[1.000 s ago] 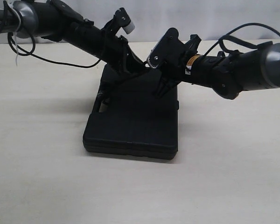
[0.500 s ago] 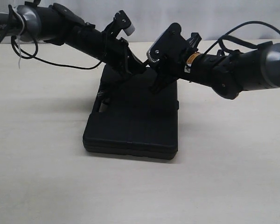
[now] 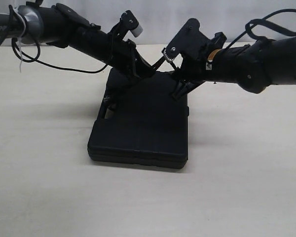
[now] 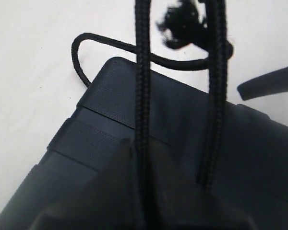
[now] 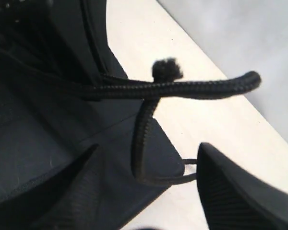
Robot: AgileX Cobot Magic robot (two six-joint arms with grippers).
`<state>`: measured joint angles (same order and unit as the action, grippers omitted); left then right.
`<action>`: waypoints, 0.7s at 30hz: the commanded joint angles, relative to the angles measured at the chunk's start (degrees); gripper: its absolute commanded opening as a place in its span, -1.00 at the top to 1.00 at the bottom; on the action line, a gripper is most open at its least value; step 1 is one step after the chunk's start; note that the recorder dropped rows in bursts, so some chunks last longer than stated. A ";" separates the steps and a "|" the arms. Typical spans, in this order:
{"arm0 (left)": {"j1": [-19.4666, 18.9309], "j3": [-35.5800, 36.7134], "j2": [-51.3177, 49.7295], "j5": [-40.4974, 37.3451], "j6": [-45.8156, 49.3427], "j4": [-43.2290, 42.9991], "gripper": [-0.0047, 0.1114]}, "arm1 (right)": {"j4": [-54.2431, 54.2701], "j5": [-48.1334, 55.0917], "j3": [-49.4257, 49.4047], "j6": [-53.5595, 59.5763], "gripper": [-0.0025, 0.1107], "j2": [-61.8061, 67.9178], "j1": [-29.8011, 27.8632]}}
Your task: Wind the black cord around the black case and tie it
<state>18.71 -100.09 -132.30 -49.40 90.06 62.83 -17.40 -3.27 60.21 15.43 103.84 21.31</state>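
Cord (image 4: 143,96) seemed limp, best taken near frayed end (image 5: 167,69) at twelve o'clock of case (image 3: 138,133); left claw (image 4: 137,148) pinched it; right claw (image 5: 149,148) gaped empty.

Quick headcount: one black case (image 3: 138,133) on one desk (image 3: 246,187). One black cord (image 4: 143,96), though the left wrist view shows two stretches of it running side by side over the case, plus one loop (image 4: 79,52) off the corner. Right wrist view gives one frayed tuft (image 5: 167,69), so one cord end. Two robot arms, a left arm (image 3: 89,37) and a right arm (image 3: 256,64). Two end effectors: left end effector (image 4: 144,211), right end effector (image 5: 153,201).
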 commanded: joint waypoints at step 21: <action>0.00 0.05 -0.02 0.04 -0.40 0.86 0.92 | 9.09 -19.61 -1.07 10.97 0.74 11.40 -3.18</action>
<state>18.71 -100.09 -132.30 -49.40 89.97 62.83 -6.72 -22.14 58.86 25.68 114.37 18.50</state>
